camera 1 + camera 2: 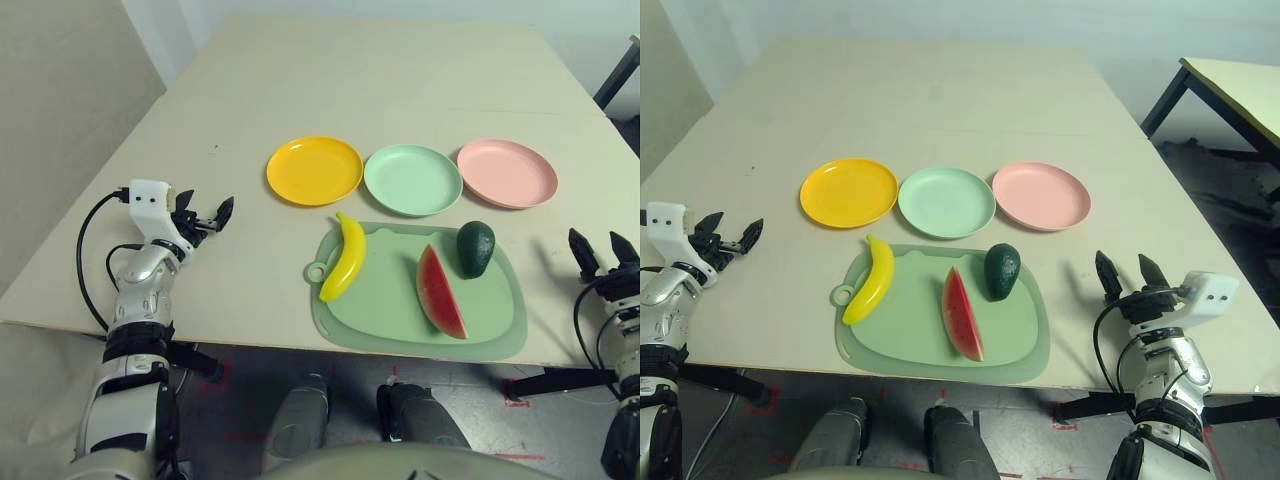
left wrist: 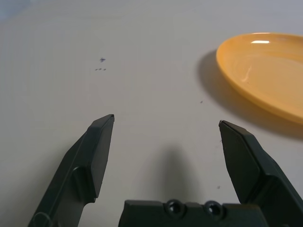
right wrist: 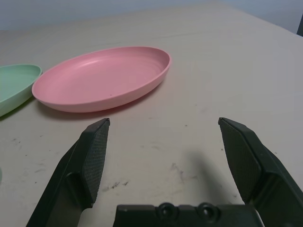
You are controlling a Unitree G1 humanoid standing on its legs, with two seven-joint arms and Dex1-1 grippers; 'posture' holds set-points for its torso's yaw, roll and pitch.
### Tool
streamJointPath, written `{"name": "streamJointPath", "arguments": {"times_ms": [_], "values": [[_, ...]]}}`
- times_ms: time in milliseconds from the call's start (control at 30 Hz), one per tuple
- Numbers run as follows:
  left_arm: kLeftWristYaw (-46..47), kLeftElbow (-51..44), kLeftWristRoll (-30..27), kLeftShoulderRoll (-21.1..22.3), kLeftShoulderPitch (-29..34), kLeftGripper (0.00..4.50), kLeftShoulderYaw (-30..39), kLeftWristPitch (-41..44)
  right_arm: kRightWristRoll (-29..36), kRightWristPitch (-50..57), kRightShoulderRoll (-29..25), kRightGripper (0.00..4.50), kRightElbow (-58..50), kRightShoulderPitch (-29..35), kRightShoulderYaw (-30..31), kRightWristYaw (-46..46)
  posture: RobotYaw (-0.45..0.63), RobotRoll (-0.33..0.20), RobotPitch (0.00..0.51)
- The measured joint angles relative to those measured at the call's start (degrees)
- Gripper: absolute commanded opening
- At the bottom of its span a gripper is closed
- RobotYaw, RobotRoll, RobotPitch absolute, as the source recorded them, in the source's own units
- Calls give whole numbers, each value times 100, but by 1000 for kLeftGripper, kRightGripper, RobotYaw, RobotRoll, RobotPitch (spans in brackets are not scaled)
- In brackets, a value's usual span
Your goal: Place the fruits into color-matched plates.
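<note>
Left gripper [image 2: 166, 120] and right gripper [image 3: 164, 120], fingers spread wide, both empty, at either side of cutting board [image 1: 915, 345]. On board: banana [image 1: 872, 281] at left, watermelon wedge [image 1: 961, 318] near middle, avocado [image 1: 1002, 271] just beside it. Risk: right fingers closing on wedge may nudge avocado, likely rolling it. Beyond board, yellow plate [image 1: 849, 193], green plate [image 1: 946, 202], pink plate [image 1: 1041, 196]; rims may catch low-carried fruit.

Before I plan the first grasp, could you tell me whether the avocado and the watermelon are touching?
Apart: the right eye view shows green board between avocado and watermelon.
</note>
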Motion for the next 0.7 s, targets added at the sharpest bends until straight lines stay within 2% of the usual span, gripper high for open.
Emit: {"name": "streamJointPath", "arguments": {"times_ms": [300,467,633,700], "values": [[-62,421,85,-28,-463,4500,-121,-101,13,3,-47,4488,-76,16,-84,-35,52,0,125],[-133,429,10,-94,-396,4500,-83,-159,-5,244,-419,4488,-268,13,-81,-29,1,0,122],[-1083,443,-256,-94,-283,4500,-90,-264,166,1477,-814,4488,-1748,470,-90,-288,-7,0,159],[-1938,400,-560,49,-270,4500,-94,-130,138,2264,-1197,4488,-2438,563,9,-465,-33,0,179]]}}
